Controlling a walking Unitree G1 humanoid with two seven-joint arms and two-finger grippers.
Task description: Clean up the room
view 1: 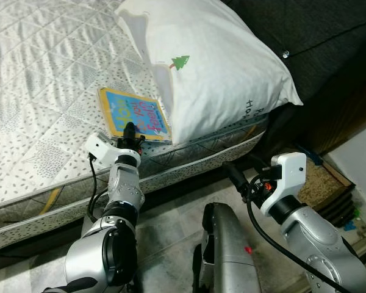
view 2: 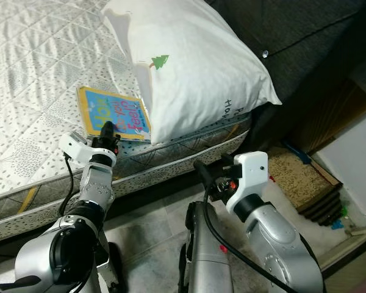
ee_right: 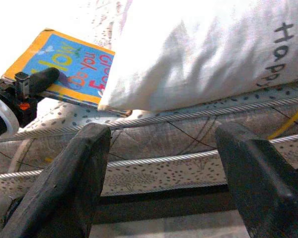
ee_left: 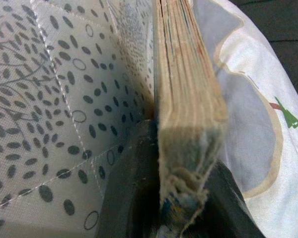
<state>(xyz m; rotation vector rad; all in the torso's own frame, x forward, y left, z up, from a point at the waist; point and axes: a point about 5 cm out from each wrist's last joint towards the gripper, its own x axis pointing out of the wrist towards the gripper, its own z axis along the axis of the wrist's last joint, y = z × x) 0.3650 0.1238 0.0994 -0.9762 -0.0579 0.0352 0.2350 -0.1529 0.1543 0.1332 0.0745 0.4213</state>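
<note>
Left gripper (view 1: pixel 131 130) clamped on book (view 1: pixel 134 115) at near edge of bed (view 1: pixel 43 91).
Book lies flat on quilted cover, its right side tucked under white pillow (view 1: pixel 213 67); worn corner pinched between both fingers (ee_left: pixel 134 198); right gripper (ee_right: pixel 164 168) low beside mattress, right of book, fingers spread wide, holding nothing.

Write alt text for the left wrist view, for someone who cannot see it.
Close-up along the left gripper: its two black fingers are closed on the worn, frayed edge of a thick board book with tan page edges. The book lies on a white quilted mattress cover printed with grey dots, and a white pillow with a small green tree lies against its other side.
</note>
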